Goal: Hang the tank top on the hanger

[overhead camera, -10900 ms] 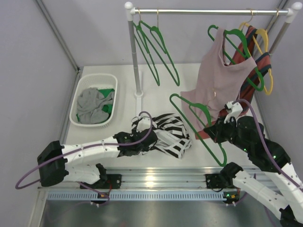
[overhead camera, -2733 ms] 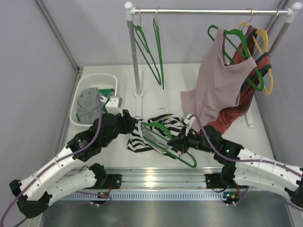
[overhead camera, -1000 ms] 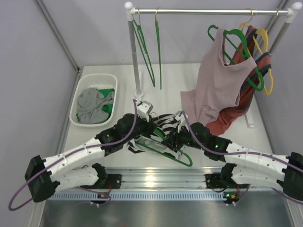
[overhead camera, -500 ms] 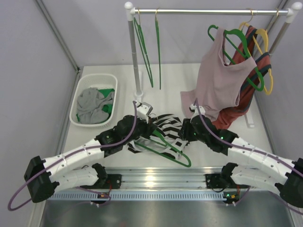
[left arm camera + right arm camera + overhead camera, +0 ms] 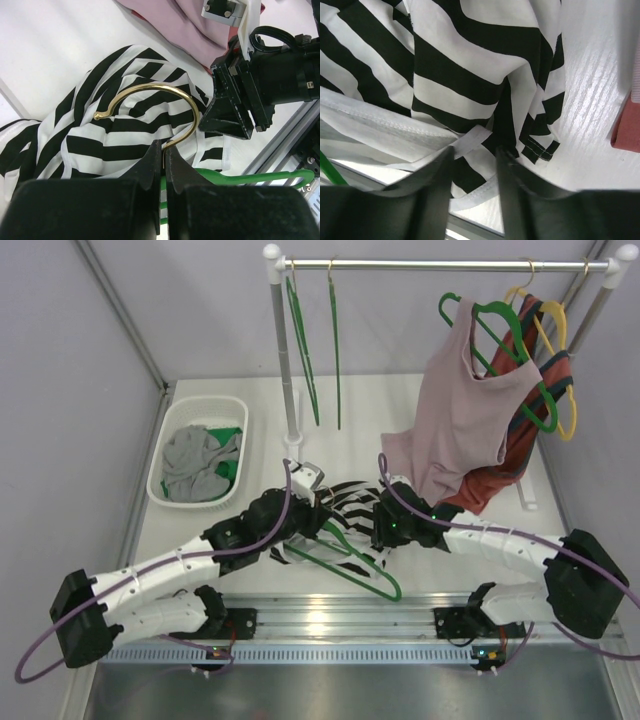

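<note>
A: Which step?
B: Threading, I judge. The left tool (image 5: 162,150) is clamped tight on the hook neck of the thin green plastic triangular hanger (image 5: 250,176). The black-and-white striped tank top (image 5: 352,498) is heaped mid-counter (image 5: 400,410).
A: And the right tool (image 5: 474,157)?
B: At the top's 3 o'clock edge, jaws parted astride a hem fold, not gripping. Next: pinch the hem, lift it open, feed the hanger in.
</note>
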Motion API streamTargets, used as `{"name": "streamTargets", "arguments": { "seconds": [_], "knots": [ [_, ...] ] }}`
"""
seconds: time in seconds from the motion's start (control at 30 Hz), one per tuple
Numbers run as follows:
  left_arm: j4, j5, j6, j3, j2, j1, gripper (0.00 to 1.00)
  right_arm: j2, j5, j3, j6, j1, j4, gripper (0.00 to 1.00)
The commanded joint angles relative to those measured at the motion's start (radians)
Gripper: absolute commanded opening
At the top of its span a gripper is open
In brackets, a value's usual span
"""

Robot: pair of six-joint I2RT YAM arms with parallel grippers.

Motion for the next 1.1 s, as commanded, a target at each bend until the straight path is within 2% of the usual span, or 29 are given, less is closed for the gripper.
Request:
{"name": "streamTargets", "arguments": {
  "seconds": [0.0,0.07,0.1,0.2,0.27,0.63,1.07],
  "knots": [
    [0.053,-0.023,0.010,-0.004,-0.030,-0.007,0.00,0.000,-0.014,0.022,0.000,-0.004,0.050,0.34],
    [0.053,-0.039,0.007,-0.004,-0.034,-0.007,0.00,-0.023,-0.001,-0.002,0.010,-0.004,0.036,0.26],
    [0.053,-0.043,0.006,-0.004,-0.034,-0.007,0.00,-0.054,0.014,-0.008,0.011,-0.004,0.026,0.16],
    [0.054,-0.080,-0.008,-0.006,-0.045,-0.007,0.00,-0.137,0.040,-0.039,0.017,-0.004,-0.007,0.03],
    [0.062,-0.115,-0.017,-0.006,-0.060,-0.007,0.00,-0.198,0.046,-0.070,0.027,-0.004,-0.022,0.00],
    [0.079,-0.390,-0.068,-0.009,-0.082,-0.004,0.00,-0.407,0.074,-0.176,0.076,0.001,-0.071,0.00],
    [0.011,-0.543,-0.140,0.016,-0.024,0.015,0.00,-0.500,0.103,-0.185,0.076,0.001,-0.123,0.00]
  ]
}}
